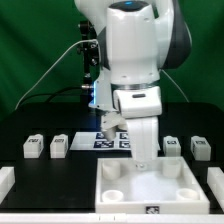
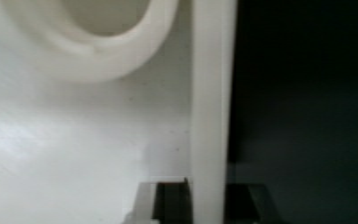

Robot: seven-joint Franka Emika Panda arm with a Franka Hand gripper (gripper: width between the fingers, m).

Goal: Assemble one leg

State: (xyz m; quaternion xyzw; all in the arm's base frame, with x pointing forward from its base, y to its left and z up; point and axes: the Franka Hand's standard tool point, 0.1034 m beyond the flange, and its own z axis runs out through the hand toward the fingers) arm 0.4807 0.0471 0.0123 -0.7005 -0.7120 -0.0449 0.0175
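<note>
**End effector low at the tray-like piece, all four legs loose on the bench**

The white arm [image 1: 135, 50] reaches straight down in the middle of the scene, and its end effector [image 1: 146, 160] sits at the back rim of the large white tray-like piece [image 1: 150, 190], which lies on the black bench [image 1: 60, 185] at the front.

In the wrist view a raised white rim of that piece runs up between the dark fingertips [image 2: 169, 203], with a round socket [image 2: 114, 30] on the inner surface to one side and dark bench on the other. The jaws straddle the rim and are pressed onto it.

The legs are not in the end effector. Counted from the exterior view's left, the first leg [image 1: 33, 148] and second leg [image 1: 59, 146] sit side by side on the bench, well apart from the arm. The third leg [image 1: 171, 146] and fourth leg [image 1: 199, 149] sit on the other side, just behind the tray-like piece. Each shows a dark tag.

The marker board [image 1: 112, 141] lies flat behind the tray-like piece, between the two pairs and partly hidden by the arm.
</note>
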